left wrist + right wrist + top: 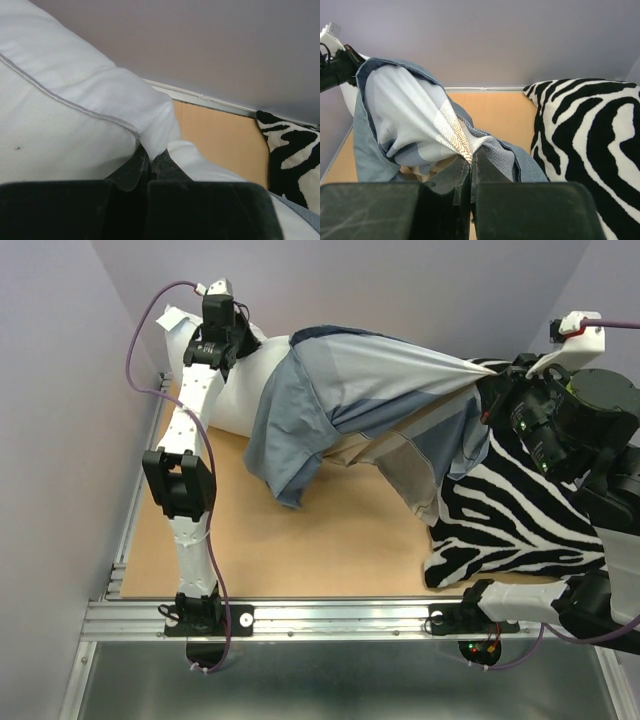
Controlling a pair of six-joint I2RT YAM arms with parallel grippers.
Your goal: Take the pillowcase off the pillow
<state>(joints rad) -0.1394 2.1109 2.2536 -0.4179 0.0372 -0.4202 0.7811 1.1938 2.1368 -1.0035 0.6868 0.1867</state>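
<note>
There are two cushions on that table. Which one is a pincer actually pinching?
The plain white pillow, far left: the left pincer nips its fabric. The zebra-print cushion lies ungripped.

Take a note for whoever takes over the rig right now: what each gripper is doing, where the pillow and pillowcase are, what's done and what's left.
Left gripper: shut, pinching a fold of the pillow at its bare left end, at the far left of the table.
Right gripper: shut on the pillowcase, with bunched fabric drawn taut to the right, by the zebra cushion.
Done: the case is partly off and the pillow's left end is uncovered.
Left: the pillow's right part is under the case. Probably pull further right until it comes free.
</note>
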